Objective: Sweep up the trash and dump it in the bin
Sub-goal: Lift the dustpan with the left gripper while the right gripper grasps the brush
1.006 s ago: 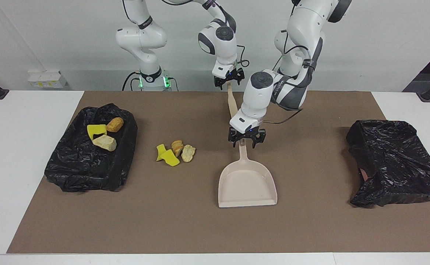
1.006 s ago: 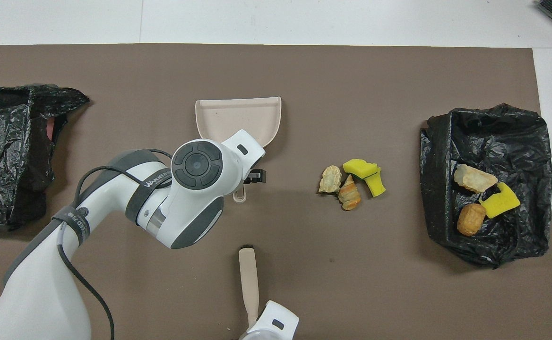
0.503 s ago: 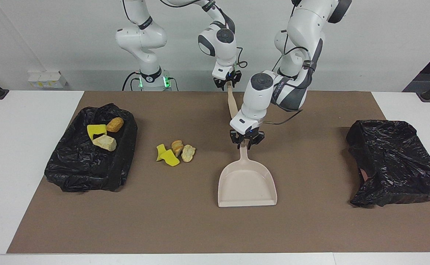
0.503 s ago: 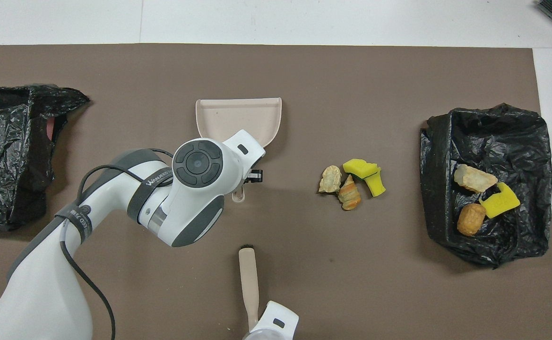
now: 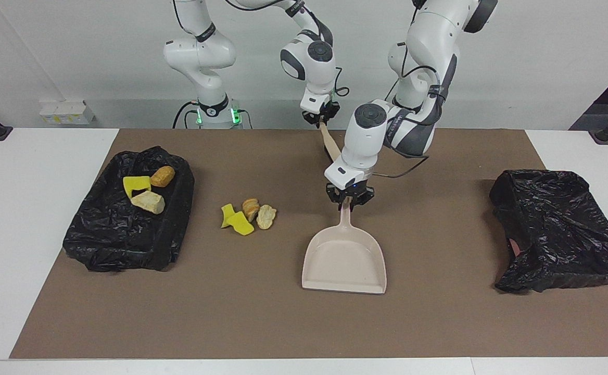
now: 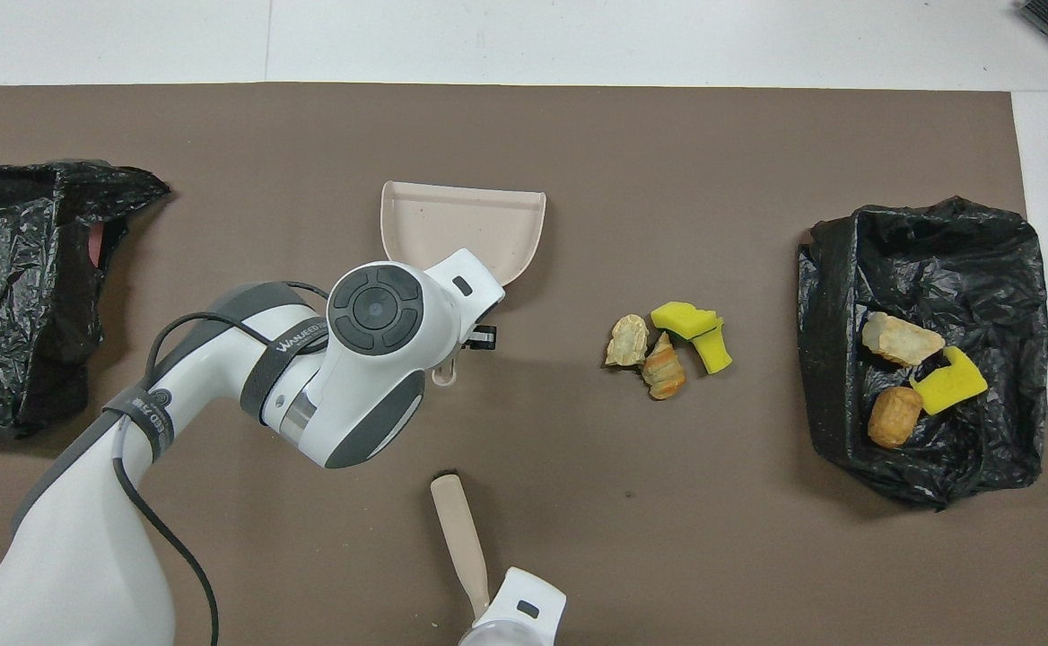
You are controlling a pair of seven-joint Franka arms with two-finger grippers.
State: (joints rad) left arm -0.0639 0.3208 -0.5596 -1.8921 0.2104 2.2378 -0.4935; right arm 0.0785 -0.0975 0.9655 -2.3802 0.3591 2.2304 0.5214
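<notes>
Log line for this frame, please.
left gripper: shut on beige plastic dustpan | right gripper: shut on beige brush | four trash scraps: unswept

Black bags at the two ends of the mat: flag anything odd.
The bag at the left arm's end sags lopsided, something pinkish showing under its edge. The bin at the right arm's end sits open, three trash pieces in it. Nothing spilled.

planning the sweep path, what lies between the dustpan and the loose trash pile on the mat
Nothing: only bare brown mat separates the dustpan from the loose trash pile. Both the facing and overhead views show it.
</notes>
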